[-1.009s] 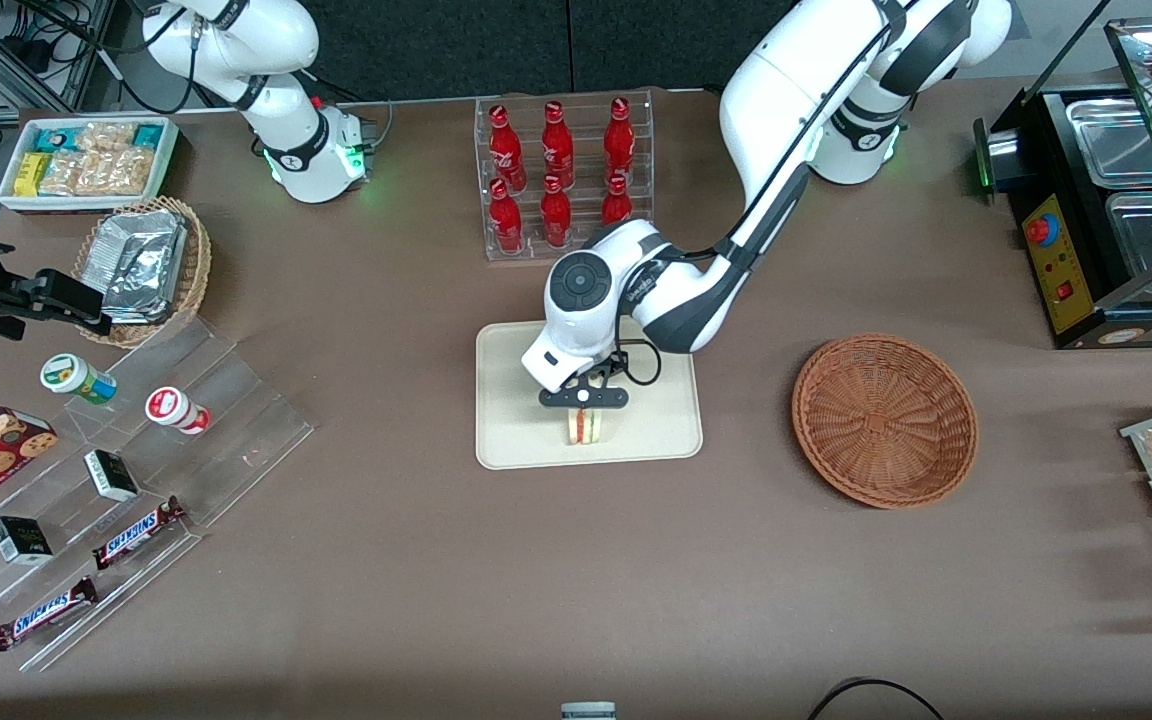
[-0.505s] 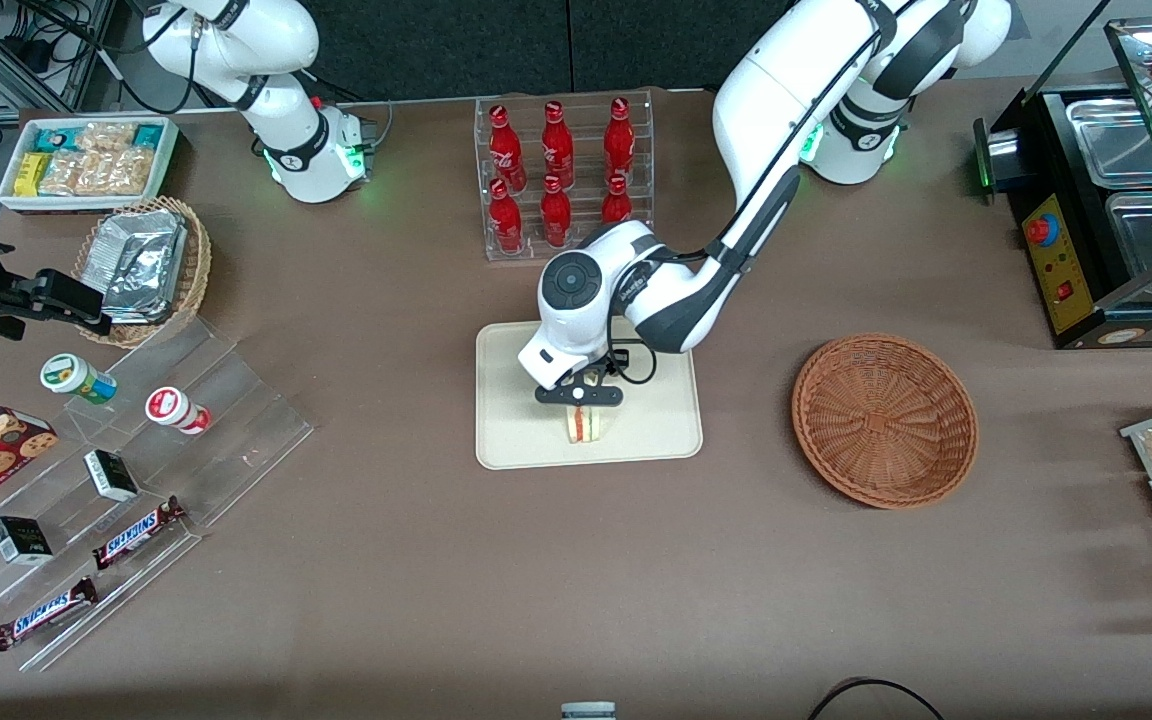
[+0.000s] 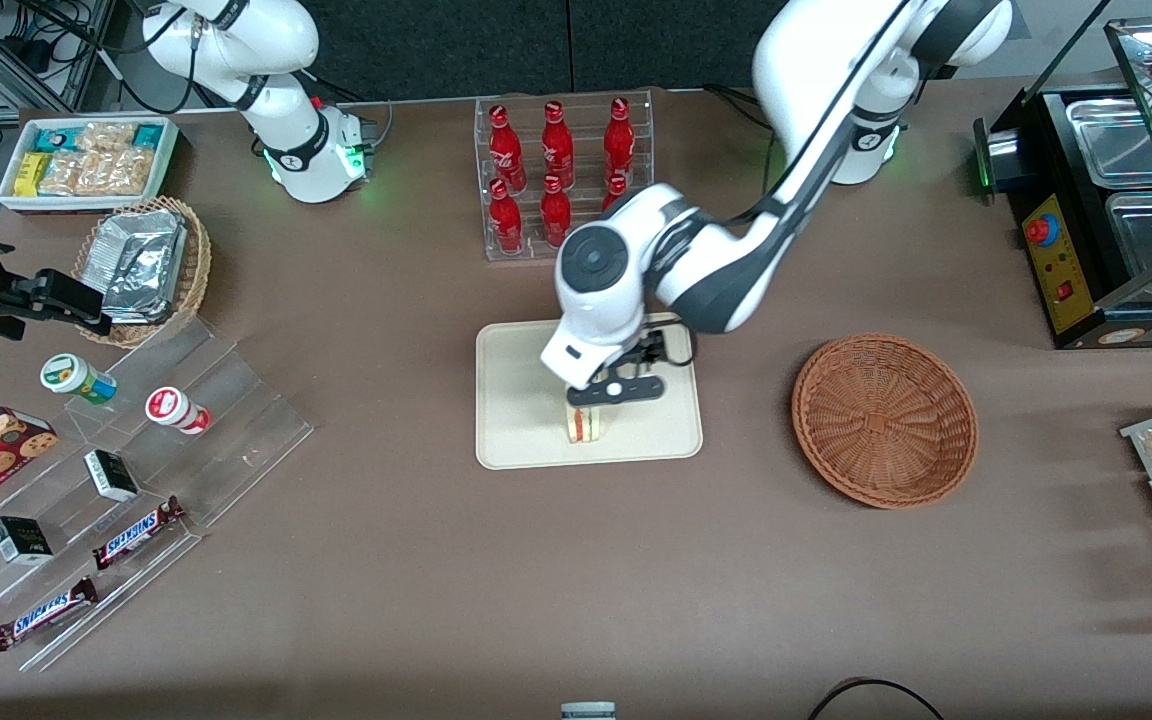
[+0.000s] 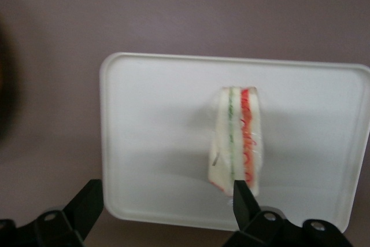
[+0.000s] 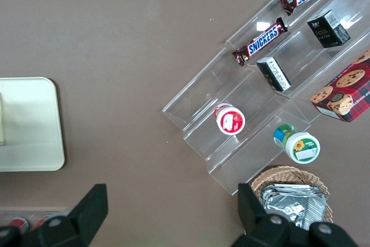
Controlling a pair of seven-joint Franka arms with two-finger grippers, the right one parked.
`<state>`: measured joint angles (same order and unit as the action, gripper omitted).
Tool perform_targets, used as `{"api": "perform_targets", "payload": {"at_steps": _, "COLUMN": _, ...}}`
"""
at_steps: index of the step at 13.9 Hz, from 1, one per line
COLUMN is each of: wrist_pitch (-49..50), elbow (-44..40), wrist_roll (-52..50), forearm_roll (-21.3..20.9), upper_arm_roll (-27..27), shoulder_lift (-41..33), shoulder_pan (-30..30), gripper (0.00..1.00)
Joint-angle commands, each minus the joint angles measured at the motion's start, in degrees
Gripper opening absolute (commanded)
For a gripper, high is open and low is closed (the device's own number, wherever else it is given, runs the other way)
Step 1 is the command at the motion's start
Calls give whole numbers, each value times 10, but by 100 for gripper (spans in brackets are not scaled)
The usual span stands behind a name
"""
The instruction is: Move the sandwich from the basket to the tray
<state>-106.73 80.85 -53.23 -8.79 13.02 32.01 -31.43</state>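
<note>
While the round woven wicker basket [image 3: 884, 419] holds nothing, the flat cream tray [image 3: 521, 440] with rounded corners carries the sandwich [image 3: 584, 424], a pale wedge standing on edge with red and green filling stripes. Just above it hangs the gripper [image 3: 616, 390], fingers [image 4: 87, 203] spread wide and gripping nothing.

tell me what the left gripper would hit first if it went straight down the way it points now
Probably the tray: the open gripper hovers above it, with the sandwich close by one finger, though depth is unclear.

The tray [image 5: 34, 143] lies near a clear stepped rack [image 5: 254, 108] (Snickers bars [image 5: 263, 41]).
</note>
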Motion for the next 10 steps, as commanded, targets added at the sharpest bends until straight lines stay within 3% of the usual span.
{"api": "perform_targets", "payload": {"at_steps": 1, "wrist_pitch": 66, "elbow": 21, "wrist_roll": -7, "forearm_roll": 13, "upper_arm_roll": 0, "shoulder_lift": -73, "shoulder_pan": 42, "gripper": 99}}
{"api": "perform_targets", "payload": {"at_steps": 6, "wrist_pitch": 150, "elbow": 23, "wrist_roll": 97, "forearm_roll": 56, "upper_arm_roll": 1, "shoulder_lift": -153, "shoulder_pan": 143, "gripper": 99}}
{"api": "perform_targets", "payload": {"at_steps": 10, "wrist_pitch": 211, "elbow": 23, "wrist_roll": 259, "forearm_roll": 81, "upper_arm_roll": 1, "shoulder_lift": -194, "shoulder_pan": 240, "gripper": 99}}
